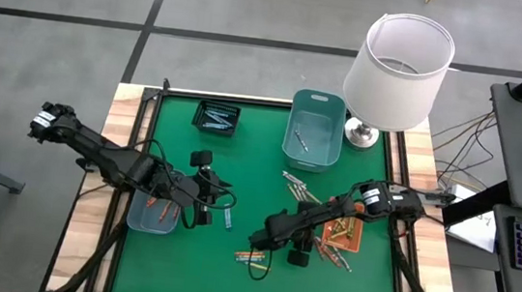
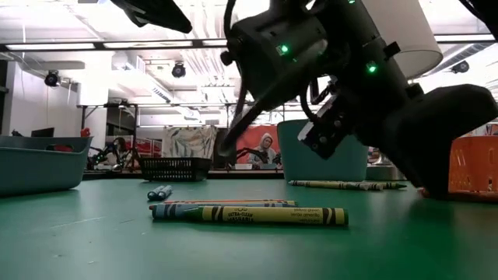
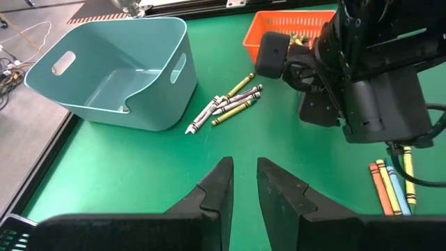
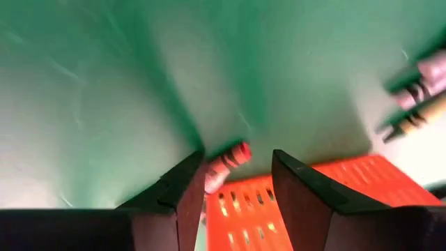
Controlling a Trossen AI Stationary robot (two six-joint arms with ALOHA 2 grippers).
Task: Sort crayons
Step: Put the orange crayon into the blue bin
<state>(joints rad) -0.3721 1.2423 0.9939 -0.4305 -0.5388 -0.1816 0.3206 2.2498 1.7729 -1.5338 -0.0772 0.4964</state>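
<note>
Fingers of the right end effector [image 4: 237,185] stood parted beside the orange tray [image 4: 306,192], a red crayon [image 4: 230,157] loose between them, apparently about to be gripped for sorting.

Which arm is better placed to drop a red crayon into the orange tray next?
Right. The right gripper is low beside the orange tray, reaching for a red crayon; the left gripper is empty.

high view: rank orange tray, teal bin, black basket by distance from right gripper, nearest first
From the right gripper:
1. Orange tray, just beside it toward the table's right edge.
2. Teal bin, at the back, next to the lamp.
3. Black basket, back left.
</note>
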